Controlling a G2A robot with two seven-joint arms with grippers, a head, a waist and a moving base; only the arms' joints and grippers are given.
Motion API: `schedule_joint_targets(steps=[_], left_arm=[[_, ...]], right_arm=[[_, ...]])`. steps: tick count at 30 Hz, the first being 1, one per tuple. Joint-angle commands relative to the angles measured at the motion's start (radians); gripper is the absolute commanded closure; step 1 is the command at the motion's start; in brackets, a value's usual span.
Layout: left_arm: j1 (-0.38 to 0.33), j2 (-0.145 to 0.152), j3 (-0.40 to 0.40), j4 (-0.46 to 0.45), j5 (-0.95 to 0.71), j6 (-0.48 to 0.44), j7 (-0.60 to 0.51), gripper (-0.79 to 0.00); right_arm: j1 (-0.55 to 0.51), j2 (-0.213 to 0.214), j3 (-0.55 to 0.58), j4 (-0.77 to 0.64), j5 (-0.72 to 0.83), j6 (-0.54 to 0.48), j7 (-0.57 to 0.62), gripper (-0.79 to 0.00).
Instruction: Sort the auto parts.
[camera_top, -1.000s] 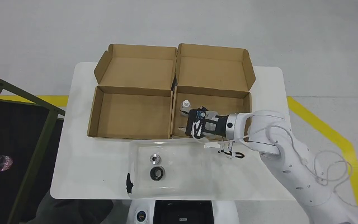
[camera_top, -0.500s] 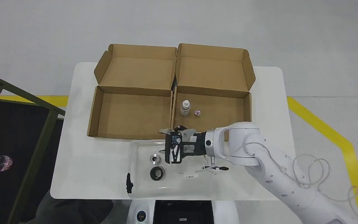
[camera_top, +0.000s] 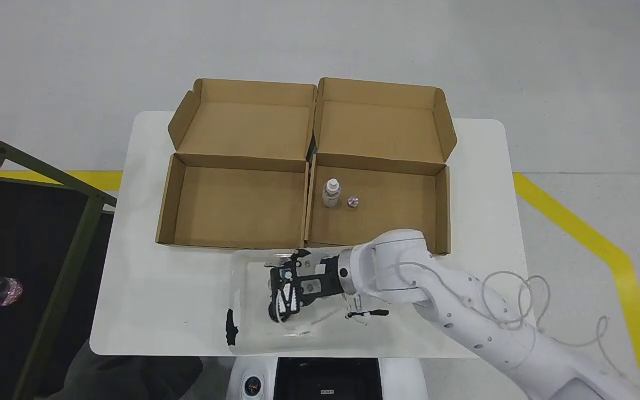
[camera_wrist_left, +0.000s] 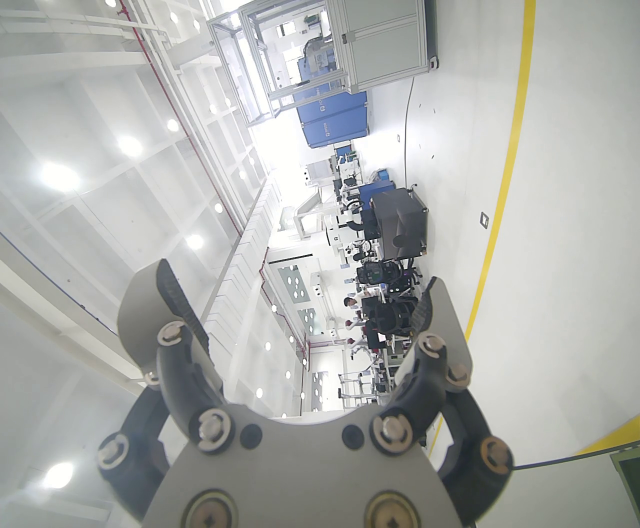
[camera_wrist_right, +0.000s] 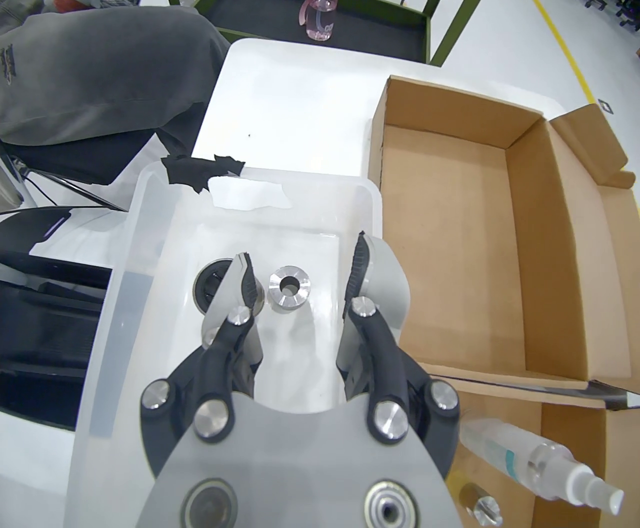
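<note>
White tabletop (camera_top: 140, 260) under bright hall light is my workplace. My right pincer (camera_wrist_right: 302, 265) hangs above the clear plastic bin (camera_wrist_right: 125, 240) at the table's near edge, its jaws part open and gripping nothing. Beyond its fingertips, centred in the gap, a silver bushing (camera_wrist_right: 289, 288) sits on the bin floor with its bore facing up, and neither finger touches it. Just beside the bushing, on its near side, lies a black bearing ring (camera_wrist_right: 207, 287), partly hidden behind 1 finger. A scrap of black tape (camera_wrist_right: 200, 170) clings to the bin's rim at the near left corner.

Beyond the bin, 2 open cardboard boxes stand side by side with their lids folded back: the left box (camera_top: 235, 205) and the right box (camera_top: 400, 205). Inside the right box, close to its left wall, a small white spray bottle (camera_top: 331, 190) stands with a small metal part (camera_top: 352, 201) just to its right.

My left pincer (camera_wrist_left: 295, 295) points up into the hall, its jaws apart and nothing between them.
</note>
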Motion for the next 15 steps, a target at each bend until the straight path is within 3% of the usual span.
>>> schedule_joint_targets(steps=[1, 15], left_arm=[[0.0, 0.0, 0.0, 0.0, 0.0, 0.0, 0.0, -0.785], [0.0, 0.0, 0.0, 0.0, 0.0, 0.0, 0.0, -0.785]], right_arm=[[0.001, -0.004, -0.01, 0.016, 0.0, 0.003, -0.002, -0.339], [-0.019, -0.011, -0.012, 0.083, -0.025, 0.014, 0.02, -0.326]])
